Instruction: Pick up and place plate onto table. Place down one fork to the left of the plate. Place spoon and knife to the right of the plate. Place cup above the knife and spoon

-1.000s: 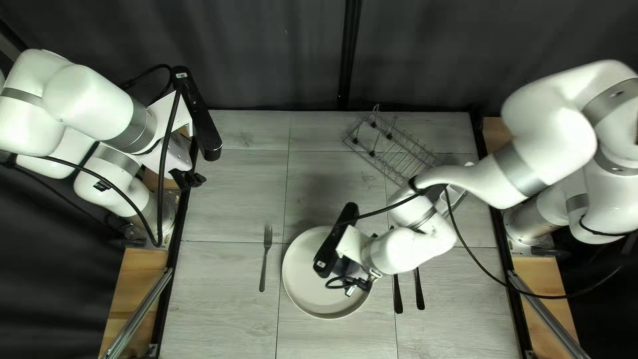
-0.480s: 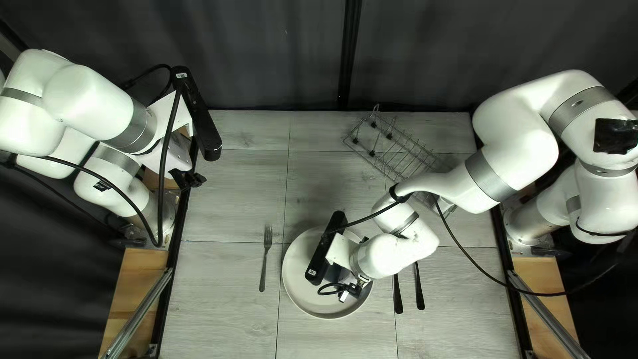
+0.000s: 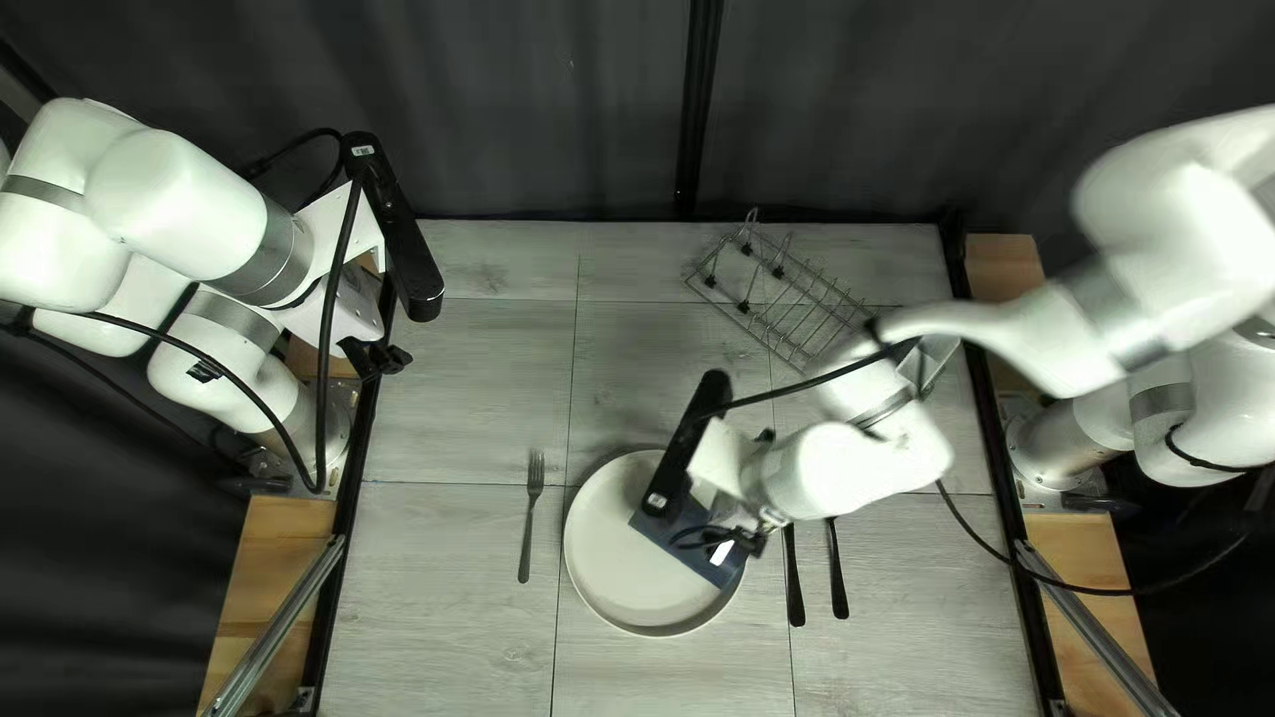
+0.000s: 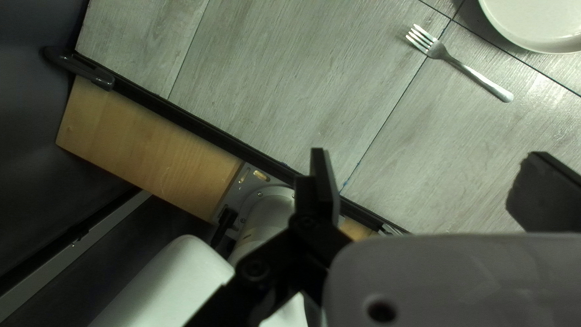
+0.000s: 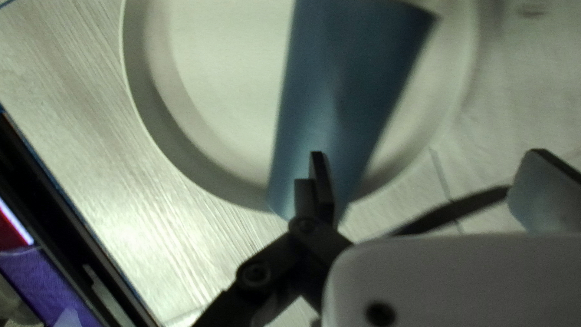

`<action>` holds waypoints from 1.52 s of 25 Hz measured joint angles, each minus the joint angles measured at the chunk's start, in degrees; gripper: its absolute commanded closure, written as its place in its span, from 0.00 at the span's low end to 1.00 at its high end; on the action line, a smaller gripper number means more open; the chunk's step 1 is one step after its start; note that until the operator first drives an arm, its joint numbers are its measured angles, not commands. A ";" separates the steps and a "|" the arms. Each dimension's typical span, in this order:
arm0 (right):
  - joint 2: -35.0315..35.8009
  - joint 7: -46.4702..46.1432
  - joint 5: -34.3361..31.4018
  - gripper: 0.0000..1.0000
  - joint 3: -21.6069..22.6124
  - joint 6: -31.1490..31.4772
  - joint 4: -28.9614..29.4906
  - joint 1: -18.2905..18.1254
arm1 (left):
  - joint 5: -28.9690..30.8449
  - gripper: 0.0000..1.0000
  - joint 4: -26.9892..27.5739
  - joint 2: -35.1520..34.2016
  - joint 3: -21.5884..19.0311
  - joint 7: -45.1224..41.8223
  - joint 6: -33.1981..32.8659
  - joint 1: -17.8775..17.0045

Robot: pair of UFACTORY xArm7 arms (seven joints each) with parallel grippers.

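Note:
The plate (image 3: 624,571) lies on the table, with a dark blue cup (image 3: 711,558) lying across its right part. Over that side of the plate is my right gripper (image 3: 739,539). In the right wrist view my right gripper (image 5: 430,181) is open, one finger overlapping the blue cup (image 5: 339,103). Left of the plate lies the fork (image 3: 530,511). Two dark handles (image 3: 794,591) (image 3: 837,578) lie right of the plate, their upper ends hidden by my right arm. My left gripper (image 3: 379,356) hangs by the table's left edge; in its wrist view my left gripper (image 4: 433,181) is open and empty.
A wire rack (image 3: 797,306) stands near the table's far edge, partly behind my right arm. That arm and its cable cross the table's right half. A black rail (image 4: 200,127) runs along the table's edge near my left gripper.
My right gripper went left over the plate, then back to the right and slightly up the top left view, uncovering the blue cup. My left arm, the fork and the plate have not moved.

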 measured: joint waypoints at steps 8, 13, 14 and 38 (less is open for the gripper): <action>-17.85 -9.36 8.59 0.00 -3.79 12.43 -4.58 2.40 | 0.00 0.00 0.00 0.00 0.00 0.00 0.00 0.00; -28.41 -17.09 11.42 0.00 -8.29 18.84 -8.28 4.54 | 0.00 0.00 0.00 0.00 0.00 0.00 0.00 0.00; -30.33 -18.68 11.89 0.00 -9.34 19.94 -9.03 5.05 | 0.00 0.00 0.00 0.00 0.00 0.00 0.00 0.00; -33.29 -21.25 12.70 0.00 -11.24 21.74 -10.45 5.95 | -0.02 0.00 -3.85 12.43 1.59 -1.61 -20.53 -1.52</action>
